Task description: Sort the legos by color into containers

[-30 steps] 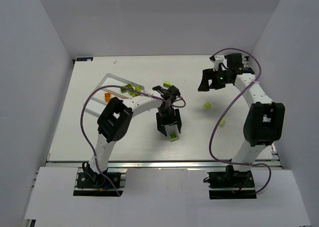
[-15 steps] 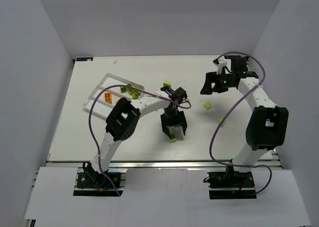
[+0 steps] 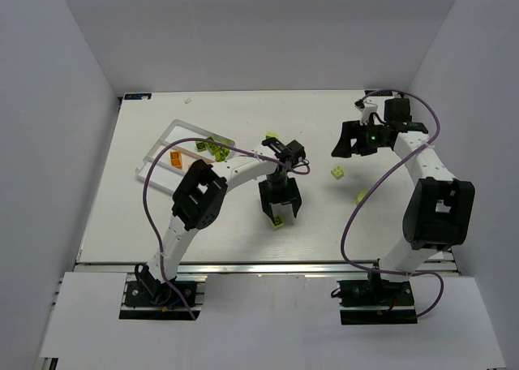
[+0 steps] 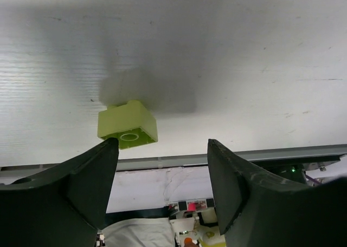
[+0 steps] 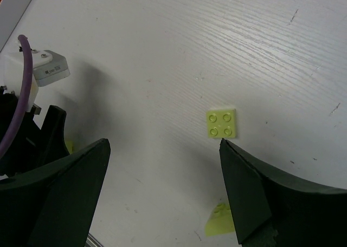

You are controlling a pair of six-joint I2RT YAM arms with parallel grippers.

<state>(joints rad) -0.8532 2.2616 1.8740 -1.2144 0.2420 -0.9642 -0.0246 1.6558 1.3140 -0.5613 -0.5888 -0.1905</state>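
My left gripper [image 3: 280,209] is open and empty, just behind a lime lego [image 3: 278,223] lying near the table's front edge. In the left wrist view this lego [image 4: 128,128] lies on its side by the left fingertip [image 4: 103,155], with the gripper [image 4: 161,143] apart from it. My right gripper [image 3: 350,139] is open and empty, up behind a flat lime lego [image 3: 336,173]. In the right wrist view that lego [image 5: 222,122] lies beyond the gripper [image 5: 162,144], and another lime lego [image 5: 219,224] lies nearer. The clear tray [image 3: 154,148] holds green legos [image 3: 212,148] and an orange one [image 3: 175,159].
One more lime lego [image 3: 272,138] lies behind the left wrist, and another [image 3: 361,196] lies beside the right arm. The left arm's wrist and purple cable [image 5: 21,95] fill the left side of the right wrist view. The metal rail [image 4: 271,152] marks the table's front edge.
The left arm's elbow swung right and its gripper shifted slightly over the lime lego. The right gripper moved a little right and toward the front. The lego by the left gripper shifted slightly left; the other legos stayed put.
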